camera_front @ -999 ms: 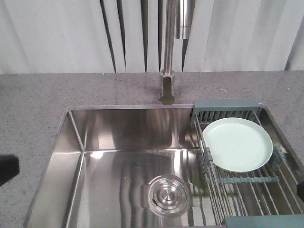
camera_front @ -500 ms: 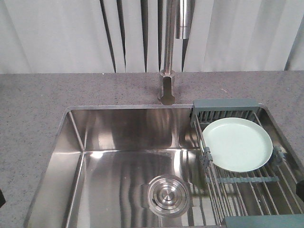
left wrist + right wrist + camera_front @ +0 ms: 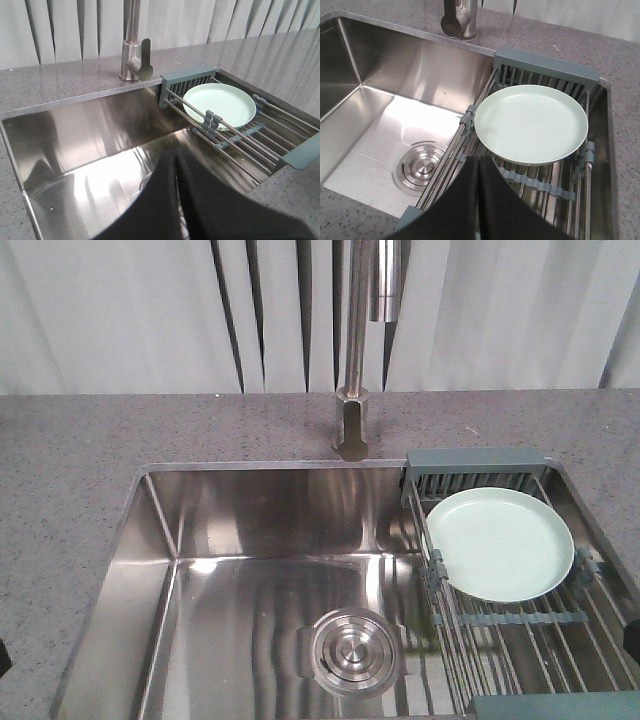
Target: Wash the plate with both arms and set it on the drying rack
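The pale mint-green plate (image 3: 500, 543) lies flat on the drying rack (image 3: 520, 625), which spans the right end of the sink. It also shows in the left wrist view (image 3: 219, 105) and the right wrist view (image 3: 530, 123). The rack also shows in both wrist views (image 3: 235, 142) (image 3: 547, 185). My left gripper (image 3: 176, 156) is shut and empty short of the sink, off the front view's lower left edge. My right gripper (image 3: 478, 160) is shut and empty by the rack's near right corner, well away from the plate. In the front view only dark slivers of the arms show at the lower corners.
The steel sink basin (image 3: 250, 580) has a round drain (image 3: 352, 650) in its floor. The tap (image 3: 352, 390) stands behind the sink on the grey speckled counter (image 3: 70, 470). A pale curtain hangs behind.
The dark left arm part at the front view's left edge has dropped almost out of frame. The plate and rack have not moved.
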Robot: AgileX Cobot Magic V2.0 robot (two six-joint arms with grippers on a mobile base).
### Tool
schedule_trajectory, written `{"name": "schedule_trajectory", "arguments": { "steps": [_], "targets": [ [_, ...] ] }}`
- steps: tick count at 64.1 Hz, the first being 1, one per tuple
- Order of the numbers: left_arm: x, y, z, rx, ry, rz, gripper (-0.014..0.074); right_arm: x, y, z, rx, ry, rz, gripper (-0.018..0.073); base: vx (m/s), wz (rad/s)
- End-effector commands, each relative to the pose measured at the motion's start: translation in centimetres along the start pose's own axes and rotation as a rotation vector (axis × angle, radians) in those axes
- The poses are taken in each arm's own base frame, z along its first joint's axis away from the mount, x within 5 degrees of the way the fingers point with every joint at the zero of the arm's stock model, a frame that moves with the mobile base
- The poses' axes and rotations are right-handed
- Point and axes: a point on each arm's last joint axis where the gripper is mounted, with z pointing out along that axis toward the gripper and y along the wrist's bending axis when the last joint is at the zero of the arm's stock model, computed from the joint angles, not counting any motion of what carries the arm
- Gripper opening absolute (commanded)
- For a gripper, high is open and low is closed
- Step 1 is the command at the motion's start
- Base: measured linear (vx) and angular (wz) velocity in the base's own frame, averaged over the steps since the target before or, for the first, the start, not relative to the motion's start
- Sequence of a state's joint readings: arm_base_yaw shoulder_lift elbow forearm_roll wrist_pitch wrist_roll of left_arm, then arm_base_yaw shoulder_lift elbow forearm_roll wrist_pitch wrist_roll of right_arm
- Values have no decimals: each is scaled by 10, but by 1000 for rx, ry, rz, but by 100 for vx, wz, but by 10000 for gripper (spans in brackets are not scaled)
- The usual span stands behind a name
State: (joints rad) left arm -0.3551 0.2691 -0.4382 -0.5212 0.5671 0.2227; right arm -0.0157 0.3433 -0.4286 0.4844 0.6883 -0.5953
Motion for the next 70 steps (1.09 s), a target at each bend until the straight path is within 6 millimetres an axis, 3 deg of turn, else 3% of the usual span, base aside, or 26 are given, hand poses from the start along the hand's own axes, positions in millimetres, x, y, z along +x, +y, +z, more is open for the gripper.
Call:
{"name": "schedule_trajectory", "arguments": {
  "steps": [1, 12, 20, 33, 55, 70],
  "targets": [
    [-14, 0, 0, -11, -82, -6, -6, -13, -3, -3, 27, -78, 3, -4, 0, 0],
    [-3, 13, 5, -120, -65, 217, -6, -13, -3, -3, 27, -78, 3, -4, 0, 0],
    [24, 32, 15, -218, -155, 224, -6, -13, -3, -3, 27, -78, 3, -4, 0, 0],
    [72, 59, 16, -383, -349, 199, -6, -13, -3, -3, 27, -78, 3, -4, 0, 0],
    [78, 63, 3, -566, -357, 225, -6, -13, -3, -3, 27, -78, 3, -4, 0, 0],
    [81, 65, 3, -597, -324, 201, -6, -13, -3, -3, 26, -78, 2, -4, 0, 0]
  ]
}}
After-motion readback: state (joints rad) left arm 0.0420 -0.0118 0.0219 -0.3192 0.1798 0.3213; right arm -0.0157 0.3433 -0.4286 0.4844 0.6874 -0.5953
